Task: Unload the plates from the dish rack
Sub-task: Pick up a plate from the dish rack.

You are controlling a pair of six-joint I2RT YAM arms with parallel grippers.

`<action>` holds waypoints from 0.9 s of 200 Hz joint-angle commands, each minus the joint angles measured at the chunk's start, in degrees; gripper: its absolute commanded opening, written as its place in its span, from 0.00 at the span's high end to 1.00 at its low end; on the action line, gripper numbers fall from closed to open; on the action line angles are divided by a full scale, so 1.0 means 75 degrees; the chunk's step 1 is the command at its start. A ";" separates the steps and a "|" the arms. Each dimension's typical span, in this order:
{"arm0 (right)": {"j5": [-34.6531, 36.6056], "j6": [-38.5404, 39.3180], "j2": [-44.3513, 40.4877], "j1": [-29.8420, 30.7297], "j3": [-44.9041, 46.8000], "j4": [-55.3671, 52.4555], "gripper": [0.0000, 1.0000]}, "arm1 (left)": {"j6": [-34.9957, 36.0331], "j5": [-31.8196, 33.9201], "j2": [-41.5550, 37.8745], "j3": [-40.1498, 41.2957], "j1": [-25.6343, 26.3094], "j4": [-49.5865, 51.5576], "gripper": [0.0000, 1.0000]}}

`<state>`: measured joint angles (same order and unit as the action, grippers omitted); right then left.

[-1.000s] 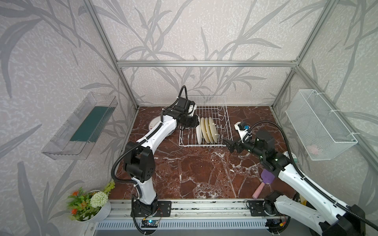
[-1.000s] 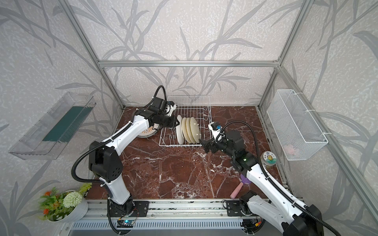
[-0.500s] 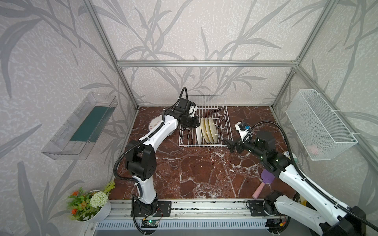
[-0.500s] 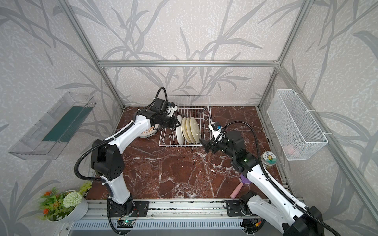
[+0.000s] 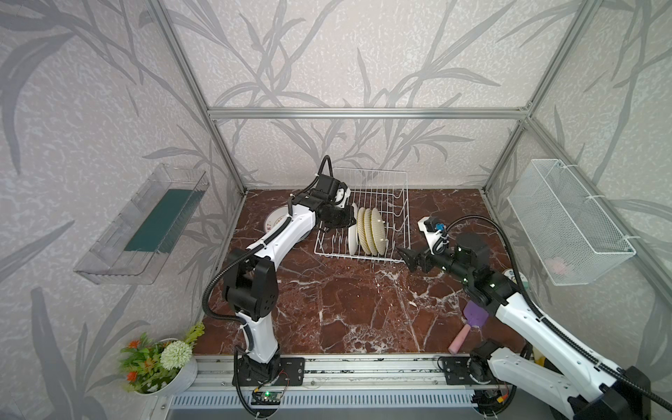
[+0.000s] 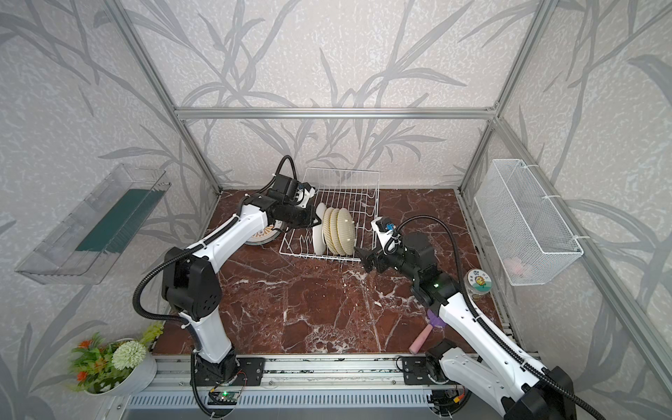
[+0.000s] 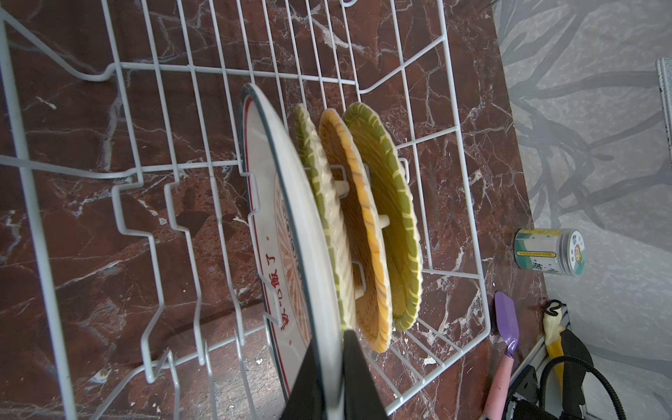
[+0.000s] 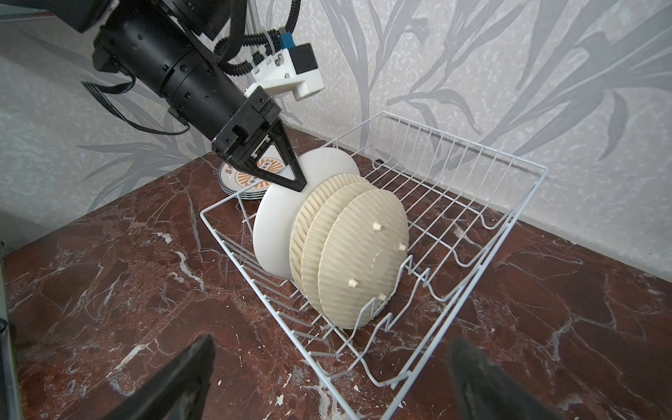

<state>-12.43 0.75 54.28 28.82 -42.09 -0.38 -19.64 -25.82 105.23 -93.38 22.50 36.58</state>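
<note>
On the near side of the table [image 5: 345, 302], at about 5 o'clock if 12 o'clock is the back wall, lies a purple spatula [image 5: 472, 316] with a pink handle. A little farther, toward 2 o'clock, the right gripper [image 5: 406, 259] hovers over the marble just before the near right corner of the dish rack. Its jaws are spread wide and hold nothing.

The dish rack [image 5: 391, 214], of thin white wire, stands at 12 o'clock, close to the back wall. Four plates stand on edge between its tines, in one tight row. Nearest to the right gripper are three yellow woven plates [image 8: 360, 254]. Their backs are pale and ribbed, with small pegs. They look light, perhaps plastic, and the ribbed rim should give a good hold.

At the 9 o'clock end of the row stands one white ceramic plate [image 8: 276, 232] with an orange sunburst and red lettering. The left gripper [image 8: 296, 182] has its jaws pinching the upper rim of this plate, one on the face and one on the back. This plate is probably the heavier kind: stiff, glazed, slippery and easy to chip. So the pinch must be firm and the lift straight up out of the tines.

Farthest, at 10 o'clock beside the rack, a stack of the same sunburst plates [image 6: 262, 234] lies flat on the table.
</note>
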 commanded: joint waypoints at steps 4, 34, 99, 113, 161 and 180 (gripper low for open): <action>0.0028 0.0038 -0.0089 0.0029 0.0032 -0.0009 0.01 | 0.0153 0.0022 -0.0007 0.0190 0.0004 -0.0152 1.00; 0.0027 0.0039 -0.0092 0.0036 0.0033 -0.0005 0.01 | -0.0062 0.0099 -0.0136 0.0227 0.0003 -0.0183 1.00; -0.0061 -0.0022 0.0016 0.0026 0.0033 0.0121 0.01 | -0.1701 0.0621 -0.0726 0.1308 0.0026 -0.1180 1.00; -0.0054 -0.0001 -0.0006 0.0034 0.0033 0.0115 0.01 | -0.1969 0.0750 -0.0864 0.1542 0.0026 -0.1405 1.00; -0.0048 0.0021 -0.0042 0.0032 0.0056 0.0108 0.01 | -0.1870 0.0951 -0.0934 0.1410 0.0023 -0.1375 1.00; -0.0054 0.0005 -0.0054 0.0036 0.0068 0.0121 0.01 | -0.1949 0.0843 -0.0967 0.1379 0.0023 -0.1566 1.00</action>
<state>-12.47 0.73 54.35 28.82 -42.09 -0.34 -32.80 -23.79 99.26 -82.63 22.98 25.28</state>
